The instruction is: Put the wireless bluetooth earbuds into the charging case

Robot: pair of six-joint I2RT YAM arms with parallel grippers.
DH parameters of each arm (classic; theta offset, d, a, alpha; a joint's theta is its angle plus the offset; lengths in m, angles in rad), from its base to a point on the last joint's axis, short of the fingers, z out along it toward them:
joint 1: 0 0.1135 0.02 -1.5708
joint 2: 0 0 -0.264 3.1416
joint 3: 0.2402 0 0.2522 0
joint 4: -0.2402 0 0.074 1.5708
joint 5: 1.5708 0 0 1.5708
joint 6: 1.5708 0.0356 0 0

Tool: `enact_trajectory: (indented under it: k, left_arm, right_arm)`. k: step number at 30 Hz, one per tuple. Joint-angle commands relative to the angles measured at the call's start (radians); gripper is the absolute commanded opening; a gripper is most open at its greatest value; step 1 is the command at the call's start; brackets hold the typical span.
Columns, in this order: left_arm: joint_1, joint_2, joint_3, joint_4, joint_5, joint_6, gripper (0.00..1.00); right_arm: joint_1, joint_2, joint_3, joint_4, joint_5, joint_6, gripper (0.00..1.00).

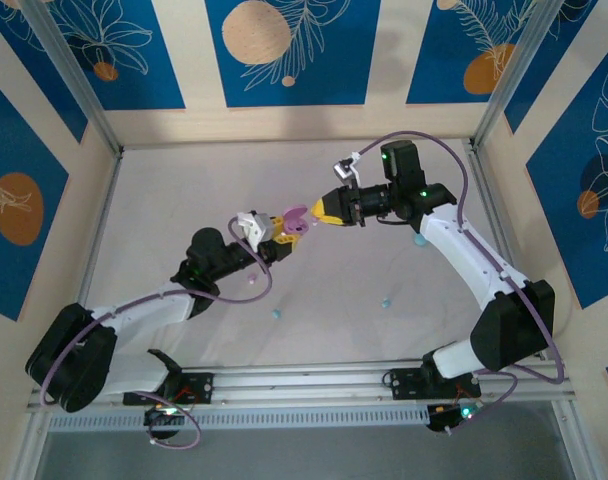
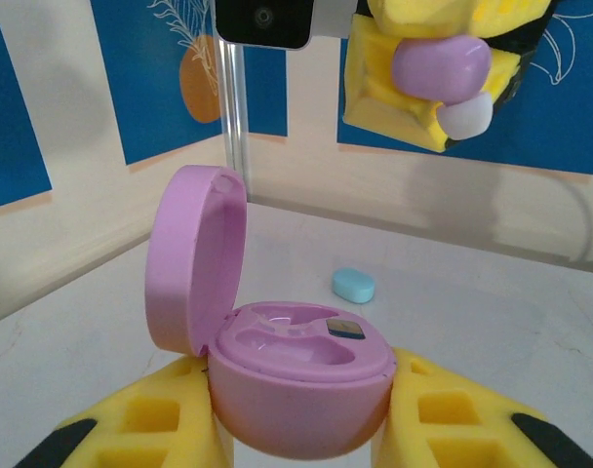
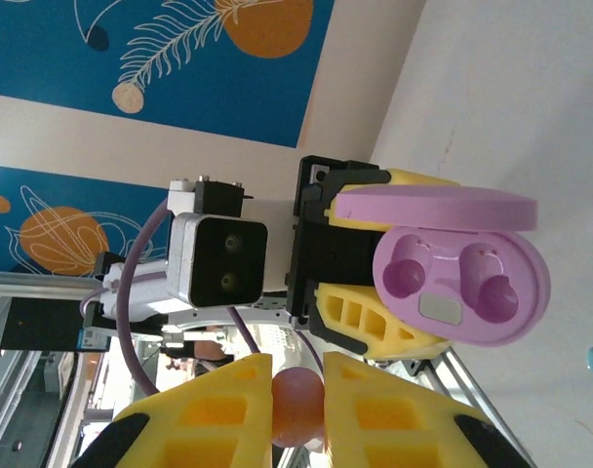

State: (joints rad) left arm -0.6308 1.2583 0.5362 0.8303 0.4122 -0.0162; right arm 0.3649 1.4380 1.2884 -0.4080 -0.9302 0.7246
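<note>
The pink charging case (image 2: 301,375) is lifted off the table with its lid (image 2: 194,258) swung open, and my left gripper (image 2: 301,429) is shut on its base. Both earbud sockets are bare, as the right wrist view of the case (image 3: 462,283) shows. My right gripper (image 3: 298,375) is shut on a pink earbud (image 3: 298,405). From the left wrist, that earbud (image 2: 441,63) hangs above and to the right of the case. From above, the right gripper (image 1: 317,211) sits just right of the case (image 1: 295,219), close to the left gripper (image 1: 284,236).
Small teal earbuds lie loose on the white table: one (image 1: 277,313) at front centre, another (image 1: 385,300) to its right, a third teal piece (image 1: 419,240) under the right arm. From the left wrist, one of them shows behind the case. Walls enclose the table.
</note>
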Motion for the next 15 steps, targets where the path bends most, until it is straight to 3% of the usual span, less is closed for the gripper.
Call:
enact_trajectory:
  k: [1, 5, 15]
  left_arm:
    - [-0.020, 0.002, 0.043, 0.058, 0.015, 0.005, 0.32]
    - [-0.023, -0.021, 0.041, 0.051, 0.009, -0.003, 0.32]
    - [-0.025, -0.101, 0.026, 0.025, 0.007, -0.008, 0.32]
  right_arm:
    - [0.005, -0.009, 0.005, 0.050, -0.042, 0.043, 0.16]
    - [-0.027, -0.016, -0.064, 0.258, -0.200, 0.174, 0.16]
    - [-0.053, -0.007, -0.032, 0.253, -0.362, 0.168, 0.16]
